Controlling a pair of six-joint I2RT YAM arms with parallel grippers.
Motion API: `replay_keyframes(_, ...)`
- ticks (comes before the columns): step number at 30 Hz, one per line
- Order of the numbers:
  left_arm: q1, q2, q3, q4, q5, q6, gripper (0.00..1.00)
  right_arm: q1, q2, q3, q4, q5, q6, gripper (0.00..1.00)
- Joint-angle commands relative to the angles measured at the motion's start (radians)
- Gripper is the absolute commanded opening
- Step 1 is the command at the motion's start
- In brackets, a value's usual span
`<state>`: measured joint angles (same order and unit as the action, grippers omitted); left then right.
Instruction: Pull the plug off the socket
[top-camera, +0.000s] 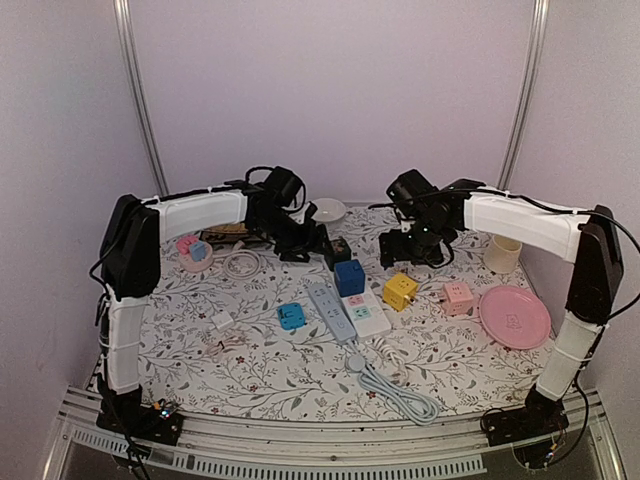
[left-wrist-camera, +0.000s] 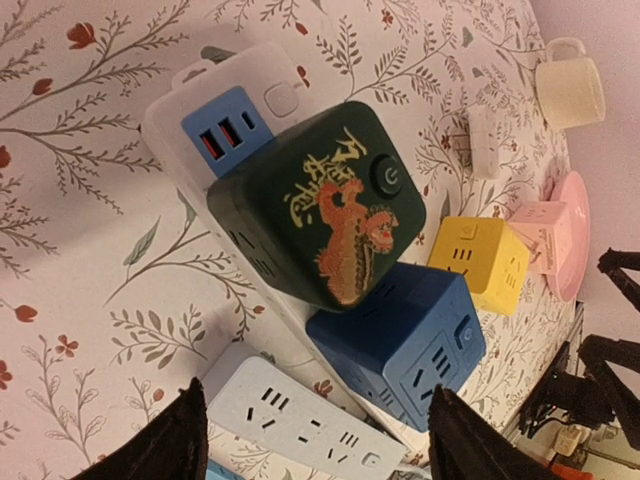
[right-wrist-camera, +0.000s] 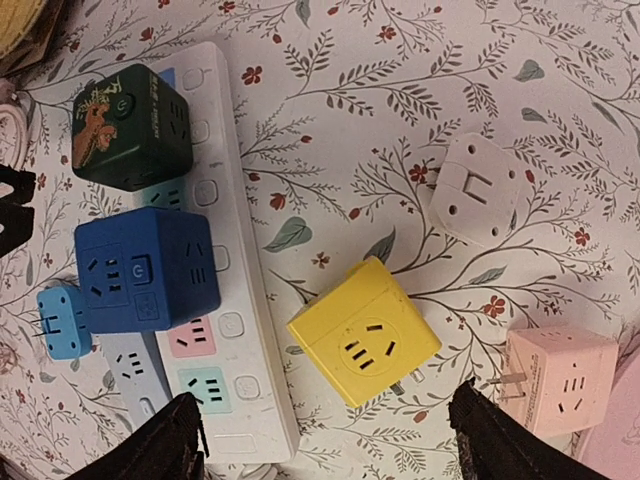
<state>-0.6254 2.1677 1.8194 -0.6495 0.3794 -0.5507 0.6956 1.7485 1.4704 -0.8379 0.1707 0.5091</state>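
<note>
My left pincer (left-wrist-camera: 318, 440) stands wide with nothing in it and hovers over the green cube (left-wrist-camera: 315, 200). That cube sits plugged into the strip (left-wrist-camera: 160, 130), next to the blue cube (left-wrist-camera: 400, 340), which is plugged in too. My right pincer (right-wrist-camera: 330, 440) is also wide and holds nothing; under it the yellow cube (right-wrist-camera: 365, 335) lies on the table (right-wrist-camera: 400, 80) just beside the strip, with the pink cube (right-wrist-camera: 560, 385) near on its other side.

A high rear camera overlooks the table (top-camera: 270, 370); both close wrist cameras share the blue cube (left-wrist-camera: 400, 340).
</note>
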Motion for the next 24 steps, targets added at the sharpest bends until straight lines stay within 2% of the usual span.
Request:
replay_keyframes(1,0.02,-0.036,0.013,-0.007,-0.008,-0.01,0.76,0.041,0.121,0.143,0.008,-0.007,-0.045,0.87)
replay_keyframes(8,0.048,-0.055,-0.034,0.016,-0.004,-0.037,0.76,0.096,0.305,0.345,0.006,-0.025,-0.072,0.89)
replay_keyframes(16,0.075,-0.087,-0.085,0.044,-0.004,-0.063,0.76,0.131,0.425,0.45,-0.008,-0.021,-0.081,0.9)
replay_keyframes(20,0.08,-0.091,-0.092,0.049,-0.003,-0.066,0.76,0.141,0.463,0.466,-0.008,-0.02,-0.083,0.87)
replay_keyframes(24,0.081,-0.088,-0.097,0.055,0.006,-0.071,0.76,0.143,0.487,0.477,-0.017,-0.007,-0.08,0.78)
